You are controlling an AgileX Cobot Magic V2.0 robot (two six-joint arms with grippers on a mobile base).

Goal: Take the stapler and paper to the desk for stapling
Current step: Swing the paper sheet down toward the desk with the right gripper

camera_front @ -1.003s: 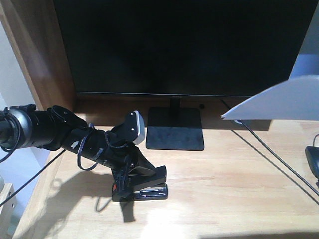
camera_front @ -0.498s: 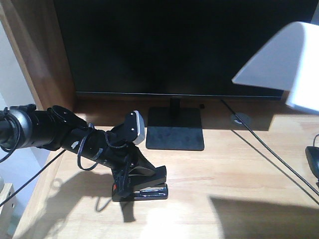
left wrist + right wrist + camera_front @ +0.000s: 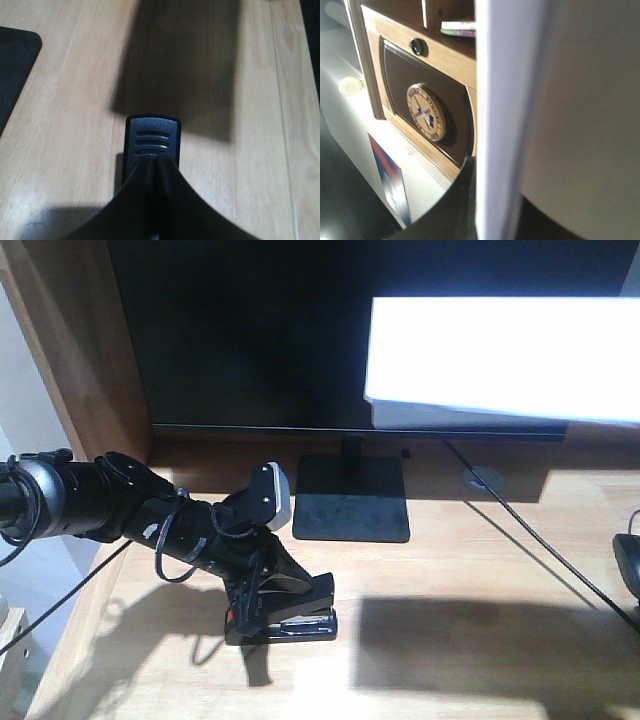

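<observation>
On the desk [image 3: 480, 570], the left gripper [image 3: 265, 602] is clamping the stapler [image 3: 300, 618] while the right gripper [image 3: 505, 210] is pinching the paper [image 3: 500, 355] aloft, where so thin an edge grip is risking a slip.

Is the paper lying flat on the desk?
No, the paper hangs in the air in front of the monitor, casting a shadow on the desk below.

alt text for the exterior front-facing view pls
The left gripper clamps the black stapler, which sits on the wooden desk at lower left. A white sheet of paper hangs in the air at upper right, in front of a dark monitor, casting a shadow on the desk.
</observation>
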